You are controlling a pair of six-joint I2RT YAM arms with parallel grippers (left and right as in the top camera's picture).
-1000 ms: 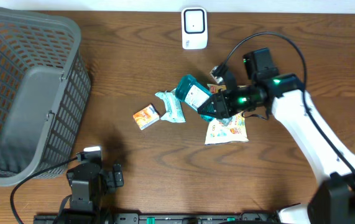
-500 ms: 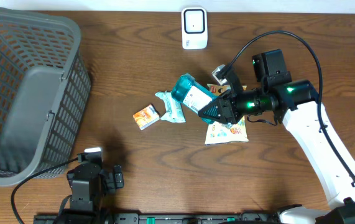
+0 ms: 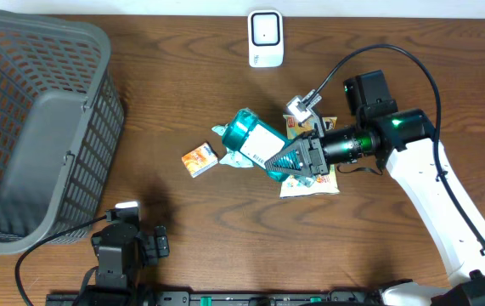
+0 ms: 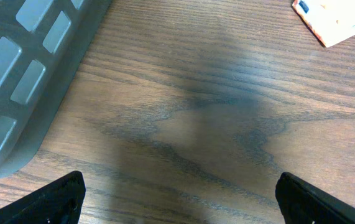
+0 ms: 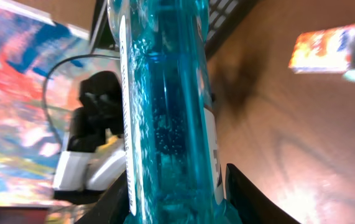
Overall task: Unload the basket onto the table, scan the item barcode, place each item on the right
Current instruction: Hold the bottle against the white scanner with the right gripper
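- The right pincer (image 3: 297,159) is pinching the teal bottle (image 3: 246,132) by its lower end, and it has swung it over the last second. The top now points left and the bottle lies flatter and lower in the overhead view.
- The bottle sits over the heap mid-tabletop (image 3: 183,76), its top above the teal packet (image 3: 232,153), with the pouch (image 3: 310,183) under the pincer. It looks lifted clear.
- That swing carries it no nearer the scanner (image 3: 265,38), which stands well apart at the far edge. My read is that the arm is turning the bottle to find the code, and no scan has been made yet.
- The left pincer (image 4: 177,199) is spread wide over bare wood, idle, between the basket (image 4: 22,74) and the orange box (image 4: 336,22).
- The white label (image 3: 263,149) faces up, but the print is too small to pick out a barcode.
- The right wrist view has the bottle down its middle, blurred at the edges.
- Only the tips of the left pincer show.
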